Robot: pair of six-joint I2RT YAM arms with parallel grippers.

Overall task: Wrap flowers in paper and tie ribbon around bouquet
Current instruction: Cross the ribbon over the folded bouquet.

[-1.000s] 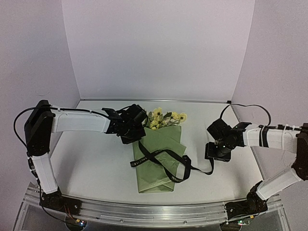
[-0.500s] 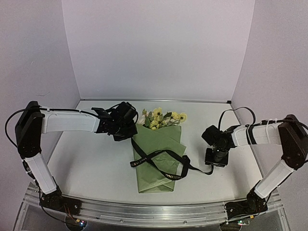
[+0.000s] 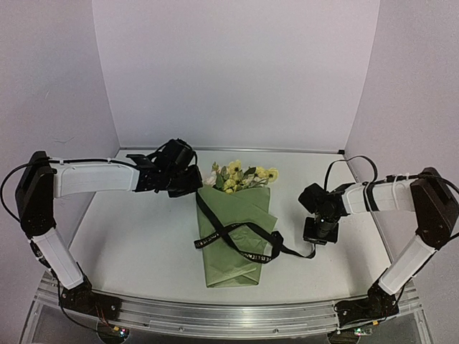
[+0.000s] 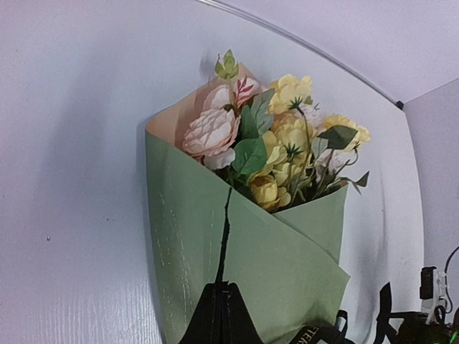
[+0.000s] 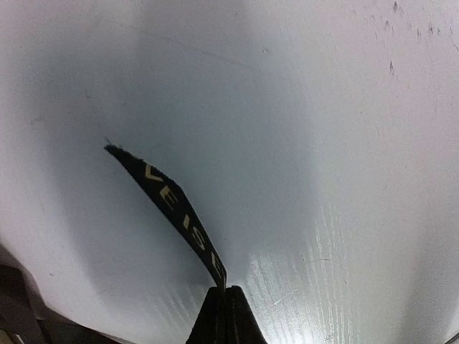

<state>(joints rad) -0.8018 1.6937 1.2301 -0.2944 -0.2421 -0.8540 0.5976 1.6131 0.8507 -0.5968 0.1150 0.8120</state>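
While your left hand (image 3: pixel 189 184) grips ribbon (image 3: pixel 252 256) at the bouquet (image 3: pixel 231 215)'s 10 o'clock, right hand (image 3: pixel 316 240) grips its tail at 3 o'clock.

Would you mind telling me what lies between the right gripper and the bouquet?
Only the black ribbon: in the top view it runs from the shut right gripper across bare table to the bouquet.

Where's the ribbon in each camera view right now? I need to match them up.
Top external: ribbon at centre, crossing the green paper diagonally, trailing right.
Left wrist: thin black line up the paper from the left fingers, bottom centre.
Right wrist: lettered tail rising leftward from the right fingers, over the table.
Shared landmark: the green paper, top and left wrist only.
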